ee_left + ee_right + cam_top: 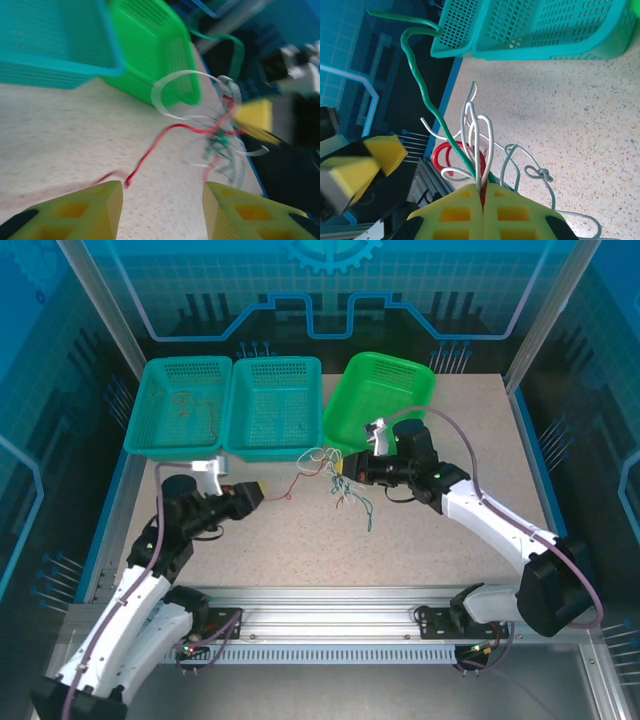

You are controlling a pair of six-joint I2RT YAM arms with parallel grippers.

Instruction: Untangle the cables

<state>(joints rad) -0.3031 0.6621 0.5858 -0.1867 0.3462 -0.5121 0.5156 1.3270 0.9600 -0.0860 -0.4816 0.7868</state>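
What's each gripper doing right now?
Left gripper: open, nothing between its fingers.
Right gripper: shut on the cables.

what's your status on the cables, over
Left pincer open, red cable end at its tip. Right pincer shut on cables, tangled. Green basket close behind.

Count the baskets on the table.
3: one teal basket at far left, a second teal basket beside it at centre, a green basket to their right. None seems hidden.
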